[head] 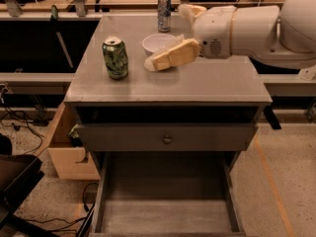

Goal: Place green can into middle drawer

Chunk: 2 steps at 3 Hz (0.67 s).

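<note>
Up on the counter (212,85), the green can (115,58) stands upright on the left half, set back from both the front edge and the left edge, with bare grey surface all round it. The claw (154,63) sits to the can's right, near it but clearly apart, at the end of the white arm (247,31) that reaches in from the right across the back half of the counter. It holds nothing; whether it is open or closed I cannot tell. Its cream tip points left toward the can, and it overlaps the front of the white bowl (157,41) from this view. A slim silver-blue can (164,13) stands near the counter's back edge, behind the bowl.

From the claw forward to the front edge, and across the right half in front of the arm, the counter is bare. Below the top is a dark open slot, then a grey drawer front (123,138) with a small round knob (167,139), closed. Under that, the middle drawer (168,216) is pulled out toward the camera, its flat grey floor open between low side walls. A cardboard box (66,154) sits on the floor to the cabinet's left.

The green can's sides show a green-and-white pattern, but no lettering on it or on the slim can is readable.
</note>
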Tool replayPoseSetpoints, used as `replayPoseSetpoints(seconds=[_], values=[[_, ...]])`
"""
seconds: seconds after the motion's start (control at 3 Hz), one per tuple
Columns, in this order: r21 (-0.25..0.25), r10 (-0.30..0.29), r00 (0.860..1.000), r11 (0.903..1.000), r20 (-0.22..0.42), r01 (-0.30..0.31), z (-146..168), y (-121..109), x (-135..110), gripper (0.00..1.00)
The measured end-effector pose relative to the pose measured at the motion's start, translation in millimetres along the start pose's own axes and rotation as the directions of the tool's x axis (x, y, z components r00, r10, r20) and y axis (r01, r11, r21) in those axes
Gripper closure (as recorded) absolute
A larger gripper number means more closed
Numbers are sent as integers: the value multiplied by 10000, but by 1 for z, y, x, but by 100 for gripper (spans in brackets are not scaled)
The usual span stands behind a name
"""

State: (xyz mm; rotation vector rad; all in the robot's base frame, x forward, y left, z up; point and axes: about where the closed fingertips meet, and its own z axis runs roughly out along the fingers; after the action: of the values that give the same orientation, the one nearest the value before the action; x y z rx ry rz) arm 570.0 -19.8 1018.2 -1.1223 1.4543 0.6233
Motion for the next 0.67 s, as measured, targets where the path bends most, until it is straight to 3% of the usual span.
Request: replayPoseSetpoints(seconds=[0.33,0.67], values=[[-461,169,9977,9988,658,-139,60,-11,-7,0],[-591,339,9947,9979,968,-282,106,-20,-1,0]])
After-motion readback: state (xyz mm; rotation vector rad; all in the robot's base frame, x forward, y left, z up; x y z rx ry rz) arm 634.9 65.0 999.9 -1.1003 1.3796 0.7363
